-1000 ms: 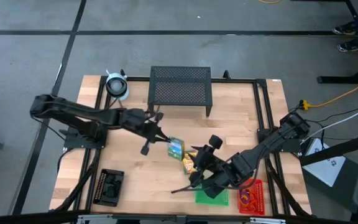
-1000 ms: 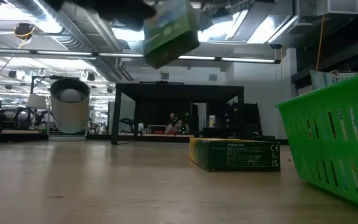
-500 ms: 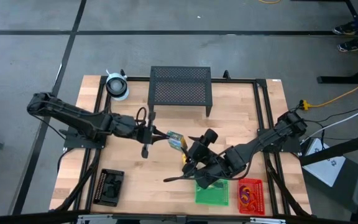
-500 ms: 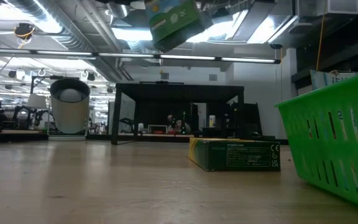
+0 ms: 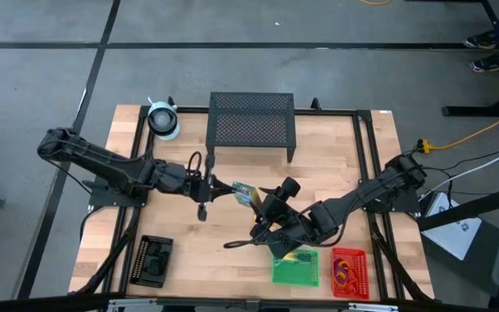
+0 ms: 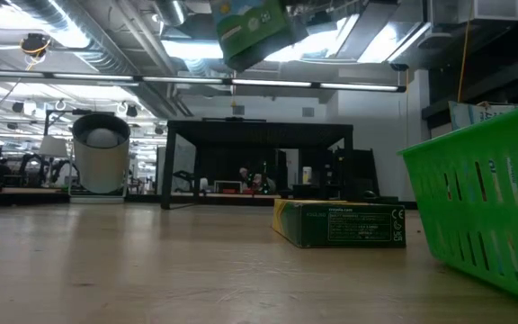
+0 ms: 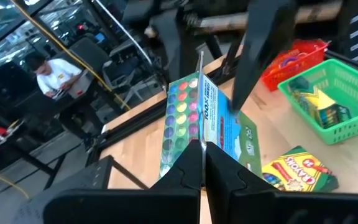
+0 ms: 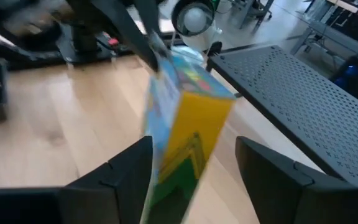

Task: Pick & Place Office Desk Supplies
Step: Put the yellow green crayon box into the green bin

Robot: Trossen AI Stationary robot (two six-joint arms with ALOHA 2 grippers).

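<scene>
A small green-white card box with coloured dots hangs high over the table's middle, with my left gripper shut on it; the low view shows this box well above the wood. My right gripper is open, one finger on each side of the box, and I see no touch. A yellow-green crayon box lies flat on the table below. Another crayon box lies in the green tray. My left gripper pinches a thin edge of the card box between its two shut fingers, at the box's end nearest that arm. The fingers come nearly level from the table's left. The box is lifted clear and stands on edge, reaching away from the fingers.
The black mesh stand is at the far middle, the whitish roll at the far left. A black tray sits near left, a red tray with coloured loops near right beside the green one.
My left gripper has swung a little toward the table's far edge and rolled, carrying the card box higher and turning it on edge. My right gripper has moved toward the table's left and far side, up to the box, so its fingers now flank it.
</scene>
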